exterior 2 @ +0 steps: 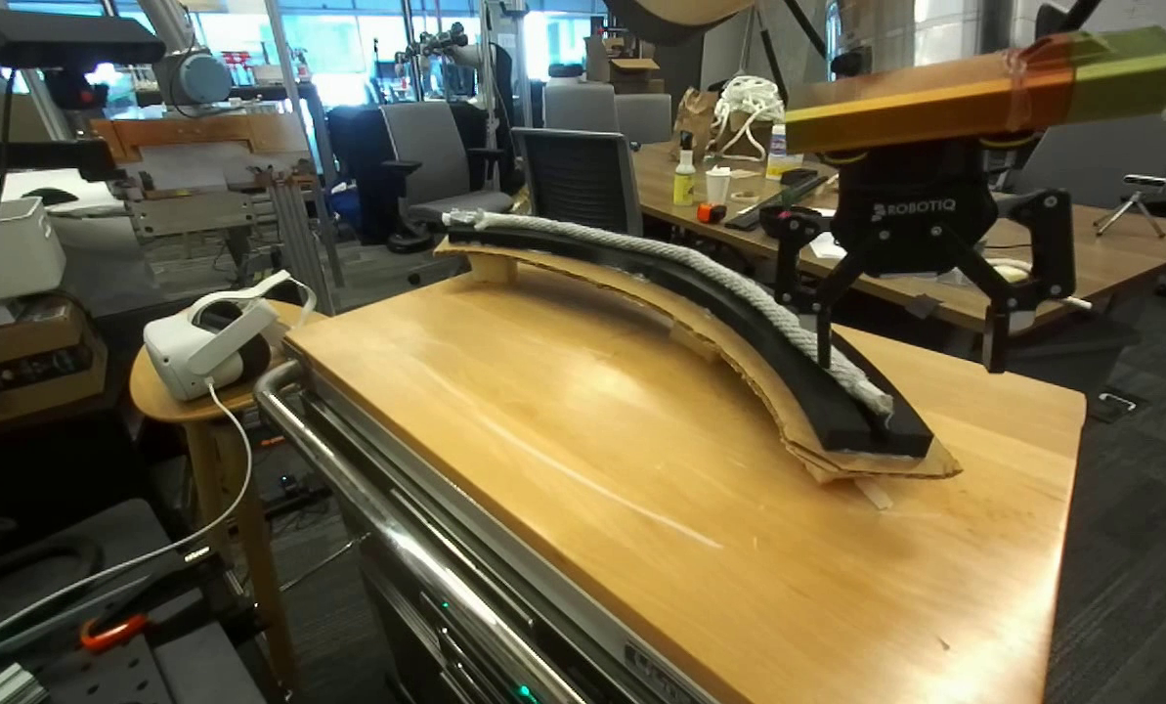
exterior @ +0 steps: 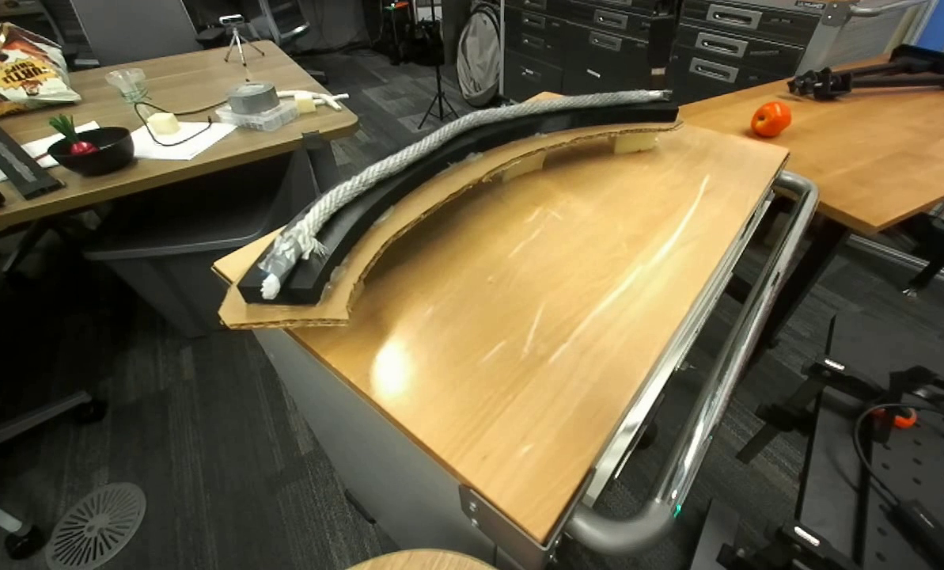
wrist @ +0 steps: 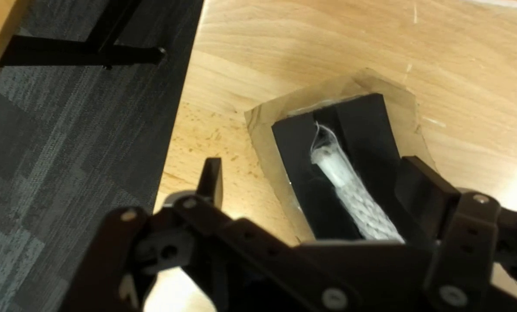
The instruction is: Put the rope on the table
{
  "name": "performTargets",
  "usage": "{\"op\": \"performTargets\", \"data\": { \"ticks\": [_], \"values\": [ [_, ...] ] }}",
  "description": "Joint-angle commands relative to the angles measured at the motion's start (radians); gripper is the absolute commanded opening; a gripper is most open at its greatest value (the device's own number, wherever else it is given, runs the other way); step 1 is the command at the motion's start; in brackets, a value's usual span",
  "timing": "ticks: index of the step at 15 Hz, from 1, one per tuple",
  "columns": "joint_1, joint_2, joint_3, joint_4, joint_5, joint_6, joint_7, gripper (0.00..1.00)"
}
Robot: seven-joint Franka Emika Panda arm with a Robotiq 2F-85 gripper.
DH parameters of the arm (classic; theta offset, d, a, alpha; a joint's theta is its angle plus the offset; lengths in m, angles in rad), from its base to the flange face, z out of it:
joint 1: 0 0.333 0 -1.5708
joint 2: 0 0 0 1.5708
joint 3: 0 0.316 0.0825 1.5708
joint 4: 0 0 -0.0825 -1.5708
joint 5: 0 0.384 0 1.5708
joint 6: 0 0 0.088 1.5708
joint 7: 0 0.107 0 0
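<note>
Counter (exterior 2: pixel 837 587), short edge: pincer (exterior 2: pixel 910 364) gapes empty above the rope (wrist: pixel 362 203) at one end; long axis slants across the gap.

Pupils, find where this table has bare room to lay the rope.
Free: broad stretch of table between curved cardboard and metal rail; narrower patch past the cardboard's end, near the open pincer. Crowded: the cardboard, bearing black strip and rope.

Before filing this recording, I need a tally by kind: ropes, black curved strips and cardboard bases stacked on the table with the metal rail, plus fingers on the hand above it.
Rope: 1
Black curved strip: 1
Cardboard base: 1
Fingers: 2
Total: 5
</note>
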Motion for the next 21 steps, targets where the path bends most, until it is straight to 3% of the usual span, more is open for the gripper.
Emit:
{"op": "performTargets", "data": {
  "ticks": [1, 4, 6, 7, 10, 14, 16, 17, 19, 21],
  "values": [
    [-0.002, -0.043, 0.039, -0.047, 0.024, 0.046, -0.109, 1.00],
    [0.014, -0.082, 0.058, -0.103, -0.002, 0.093, -0.185, 1.00],
    [0.026, -0.094, 0.072, -0.105, 0.013, 0.024, -0.239, 1.00],
    [0.026, -0.042, 0.057, -0.066, 0.009, 0.048, -0.183, 1.00],
    [0.035, -0.048, 0.055, -0.074, -0.009, 0.047, -0.183, 1.00],
    [0.014, 0.026, 0.033, 0.009, 0.019, 0.009, -0.155, 1.00],
    [0.005, 0.056, 0.026, 0.038, 0.025, 0.003, -0.149, 0.88],
    [0.000, 0.071, 0.025, 0.054, 0.030, -0.005, -0.147, 0.70],
    [-0.011, 0.088, 0.028, 0.075, 0.044, -0.022, -0.150, 0.63],
    [-0.015, 0.088, 0.029, 0.079, 0.049, -0.029, -0.151, 0.47]
  ]
}}
